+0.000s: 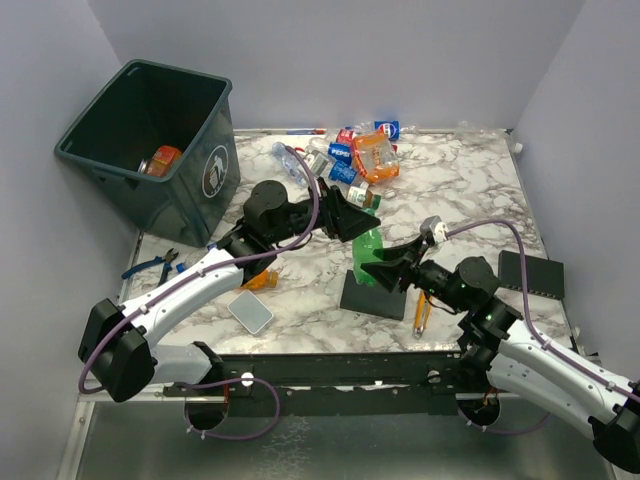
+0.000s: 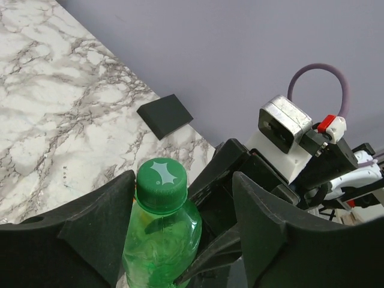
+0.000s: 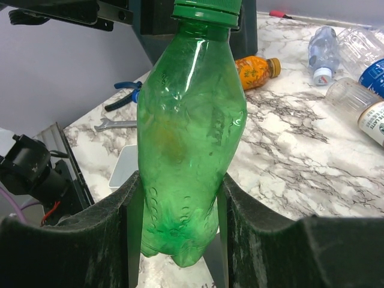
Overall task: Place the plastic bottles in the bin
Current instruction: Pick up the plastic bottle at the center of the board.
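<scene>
The right hand [image 3: 179, 204] grips a clear green plastic bottle [image 3: 192, 120] upright, well right of the dark grey-green bin [image 1: 200, 200]. The left hand [image 2: 183, 198] straddles its cap, unclamped (probably a handover binward).

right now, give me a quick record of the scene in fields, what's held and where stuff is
held item: green bottle, upright, cap on
right tool: shut on the green bottle's lower body
left tool: open, fingers on either side of the cap
bin: far left, orange item inside
loose bottles: clustered at the far edge of the table
orange bottle: lying near the left arm
</scene>
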